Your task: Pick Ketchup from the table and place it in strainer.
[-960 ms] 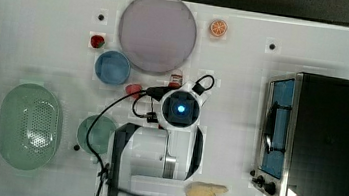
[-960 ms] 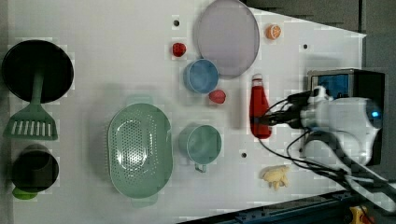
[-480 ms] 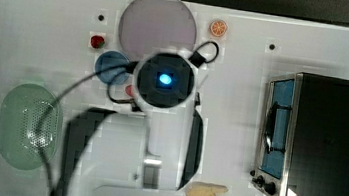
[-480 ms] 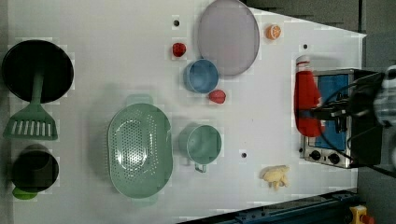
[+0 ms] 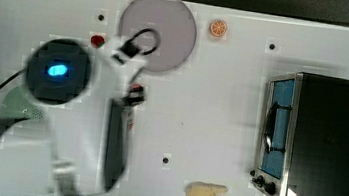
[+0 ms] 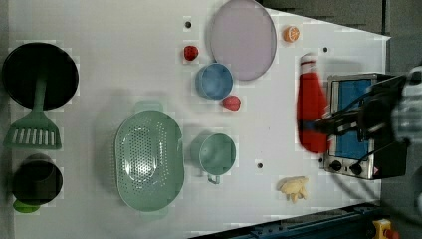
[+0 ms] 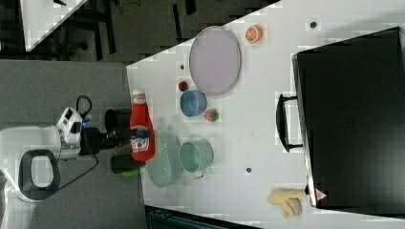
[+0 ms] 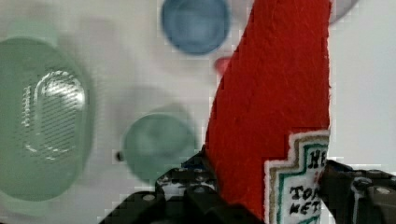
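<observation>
The Ketchup [image 6: 311, 99], a red bottle with a white cap and a whitish label, hangs in the air clear of the table. My gripper [image 6: 318, 124] is shut on its lower body. In the right view the Ketchup [image 7: 142, 129] hangs at the left rim of the strainer [image 7: 165, 162], with the gripper [image 7: 136, 136] behind it. The wrist view has the Ketchup [image 8: 275, 102] between the black fingers [image 8: 187, 191]. The strainer [image 6: 149, 159], a pale green oval basket with many holes, lies on the table with nothing in it. My arm covers most of the strainer [image 5: 18, 104] in the top view.
A pale-green cup [image 6: 216, 153] with a handle stands beside the strainer. Near it are a blue bowl [image 6: 214, 81], two strawberries [image 6: 231, 103], a purple plate [image 5: 158, 30], an orange slice [image 5: 217, 27], a banana [image 5: 206, 195] and a toaster oven [image 5: 326, 142]. A black pan [image 6: 40, 74] and green spatula [image 6: 34, 134] lie beyond the strainer.
The gripper lifted the Ketchup off the table. In the top view the arm has swung left, from beside the plate to over the strainer's edge.
</observation>
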Robot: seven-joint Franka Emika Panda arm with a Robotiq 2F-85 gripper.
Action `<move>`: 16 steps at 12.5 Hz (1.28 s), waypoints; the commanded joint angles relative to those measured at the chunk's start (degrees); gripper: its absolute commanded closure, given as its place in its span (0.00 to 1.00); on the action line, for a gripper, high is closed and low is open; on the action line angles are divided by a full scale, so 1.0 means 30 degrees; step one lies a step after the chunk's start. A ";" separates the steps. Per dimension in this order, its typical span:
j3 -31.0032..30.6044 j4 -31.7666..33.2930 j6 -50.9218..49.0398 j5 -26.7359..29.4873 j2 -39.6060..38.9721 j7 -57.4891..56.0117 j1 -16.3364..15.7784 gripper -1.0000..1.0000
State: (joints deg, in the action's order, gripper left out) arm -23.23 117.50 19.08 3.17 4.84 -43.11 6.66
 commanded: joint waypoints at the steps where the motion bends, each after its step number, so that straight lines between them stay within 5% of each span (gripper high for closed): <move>1: -0.2624 0.0000 0.0339 0.0290 -0.0865 0.6245 -0.1126 0.40; 7: -0.6809 0.0769 0.5546 0.0138 -0.4119 1.4043 -0.1626 0.40; 12: -0.7199 0.2591 1.0739 -0.2395 -0.7069 1.5595 -0.2144 0.40; 16: -0.7051 0.3183 1.2911 -0.2661 -0.8744 1.5709 -0.2149 0.03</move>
State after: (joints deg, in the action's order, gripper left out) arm -44.43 128.02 56.32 -4.42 -22.58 1.27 -0.75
